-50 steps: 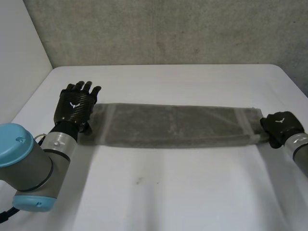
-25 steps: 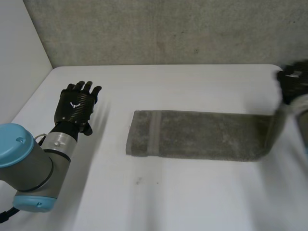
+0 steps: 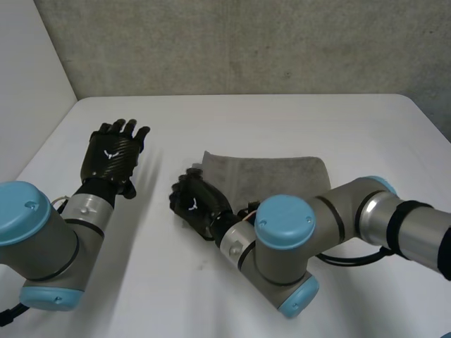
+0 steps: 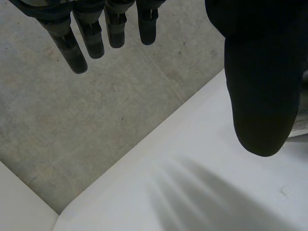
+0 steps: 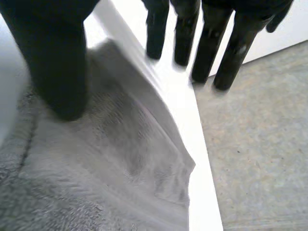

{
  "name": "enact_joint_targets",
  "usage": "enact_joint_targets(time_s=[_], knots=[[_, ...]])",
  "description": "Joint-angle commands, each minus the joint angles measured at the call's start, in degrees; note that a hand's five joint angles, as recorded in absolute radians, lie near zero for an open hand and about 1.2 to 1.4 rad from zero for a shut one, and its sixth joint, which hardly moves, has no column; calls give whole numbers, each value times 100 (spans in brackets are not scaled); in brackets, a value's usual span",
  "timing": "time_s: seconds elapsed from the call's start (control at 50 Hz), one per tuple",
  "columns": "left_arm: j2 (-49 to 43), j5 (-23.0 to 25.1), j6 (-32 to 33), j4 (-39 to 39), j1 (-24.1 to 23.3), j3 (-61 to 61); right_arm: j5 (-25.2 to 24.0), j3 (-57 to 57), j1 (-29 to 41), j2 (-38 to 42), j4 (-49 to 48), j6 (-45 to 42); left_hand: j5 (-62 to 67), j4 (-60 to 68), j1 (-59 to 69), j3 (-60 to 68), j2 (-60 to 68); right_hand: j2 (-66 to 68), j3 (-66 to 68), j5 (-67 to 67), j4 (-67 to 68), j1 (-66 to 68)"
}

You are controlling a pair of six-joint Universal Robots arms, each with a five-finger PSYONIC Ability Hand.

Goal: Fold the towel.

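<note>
A white table (image 3: 282, 120) carries a grey towel (image 3: 275, 176) lying as a short rectangle at its middle, a little toward the far edge. The right arm (image 3: 331, 218) reaches across from the near right side, over the towel's near edge. Its right hand (image 3: 197, 204) is at the towel's left end, fingers partly curled, thumb apart, gripping nothing. The left hand (image 3: 111, 155) is near the table's left edge, well apart from the towel, fingers straight and empty.

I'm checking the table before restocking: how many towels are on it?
1. The grey towel lies folded on the white table, the right hand at one end; the right arm may hide part of it.
</note>
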Motion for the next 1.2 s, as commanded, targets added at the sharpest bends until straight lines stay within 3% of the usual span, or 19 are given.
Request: enact_joint_targets(time_s=[0.02, 0.1, 0.14, 0.2, 0.3, 0.52, 0.58, 0.62, 0.64, 0.68, 0.78, 0.94, 1.02, 1.06, 1.2], knots=[[22, 5, -12, 17, -81, 43, 521, 218, -69, -630, 33, 147, -179, 41, 8, 52, 60, -2262, -2322, -2396, -2311, -1478], [110, 5, -65, 26, -151, 123, 574, 544, -122, -1186, 33, 755, -179, 41, 8, 52, 60, -2262, -2322, -2396, -2311, -1478], [162, -4, -144, 26, -230, 193, 592, 911, -445, -1738, 50, 1585, -179, 41, 8, 52, 60, -2262, -2322, -2396, -2311, -1478], [215, -4, -425, 35, -433, 342, 601, 1115, -676, -1969, 130, 1985, -174, 46, 13, 57, 64, -2262, -2322, -2396, -2311, -1478], [137, 13, -1144, 17, -836, 719, 592, 1764, -1456, -2373, 1041, 3012, -107, 113, 80, 124, 131, -2262, -2322, -2396, -2311, -1478], [-936, 31, -1462, -53, -1435, 1608, 557, 2487, -2592, -2329, 1431, 3268, -23, 197, 164, 208, 216, -2152, -2212, -2287, -2201, -1369], [-1182, 13, -1471, -62, -1435, 1696, 557, 2557, -2741, -2145, 1351, 3268, -23, 197, 164, 208, 216, -1261, -1321, -1396, -1310, -477], [-1244, 5, -1488, -79, -1435, 1679, 566, 2609, -2890, -1961, 1203, 3268, -23, 197, 164, 208, 216, 712, 652, 578, 663, 1496], [-1244, 5, -1488, -79, -1435, 1678, 566, 2610, -2890, -1960, 1202, 3268, -23, 197, 164, 208, 216, 724, 664, 589, 675, 1508], [-1244, -4, -1488, -106, -1435, 1652, 557, 2636, -3057, -1951, 957, 3225, -23, 197, 164, 208, 216, 4472, 4412, 4337, 4423, 5256], [-876, -22, -1488, -229, -1312, 1380, 583, 2627, -3198, -2126, 570, 2927, -56, 164, 131, 175, 182, 4738, 4678, 4604, 4689, 5522], [-287, -57, -1488, -220, -1075, 1142, 653, 2084, -2962, -2487, 454, 1899, -57, 163, 130, 175, 182, 4738, 4678, 4604, 4689, 5522], [-180, -233, -1497, -238, -978, 1142, 741, 1678, -2205, -2347, 481, 1537, -73, 147, 114, 158, 165, 4738, 4678, 4604, 4689, 5522], [-128, -495, -1506, -238, -864, 1142, 715, 1302, -1356, -2006, 534, 1248, -90, 130, 97, 141, 149, 4738, 4678, 4604, 4689, 5522], [-110, -672, -1515, -246, -732, 1072, 636, 1098, -388, -1250, 613, 642, -107, 113, 80, 124, 132, 4738, 4678, 4604, 4689, 5522]])
